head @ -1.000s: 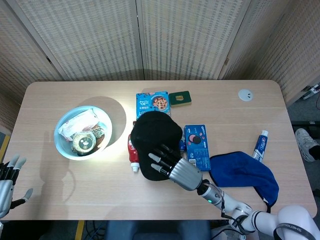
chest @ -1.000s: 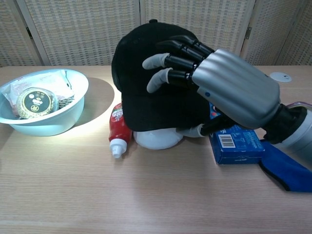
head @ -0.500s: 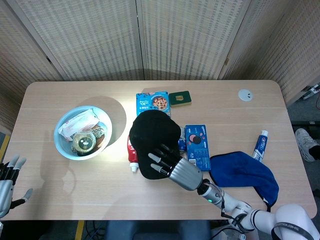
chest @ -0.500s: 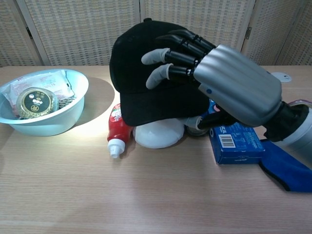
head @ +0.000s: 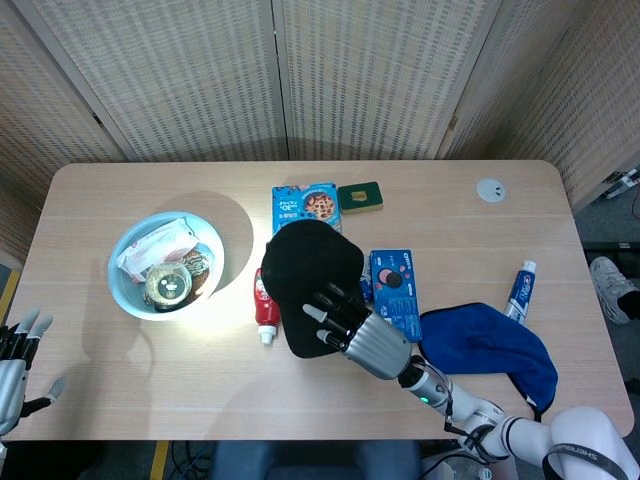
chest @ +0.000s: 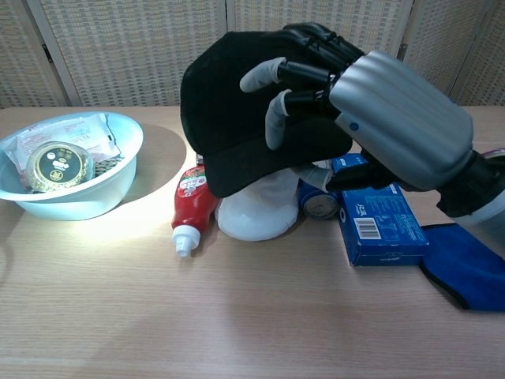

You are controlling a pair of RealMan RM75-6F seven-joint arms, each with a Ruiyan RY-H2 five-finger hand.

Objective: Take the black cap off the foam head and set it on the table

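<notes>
the right hand (chest: 371, 118) grips the black cap (chest: 252, 106), its fingers (chest: 272, 126) curled over the crown and its thumb underneath on the right side. the cap sits tilted on the white foam head (chest: 256, 209), raised at the right so the foam shows beneath, near the middle of the wooden table (head: 120, 370). a red tube (chest: 189, 209) lies just left of the foam head, and a blue box (chest: 375, 225) and a small can (chest: 319, 201) lie just right of it. a light blue bowl (chest: 71, 201) of packets stands at the far left, a blue cloth (head: 490, 350) to the right. the left hand (head: 15, 355) shows at the near left edge, holding nothing, fingers apart.
</notes>
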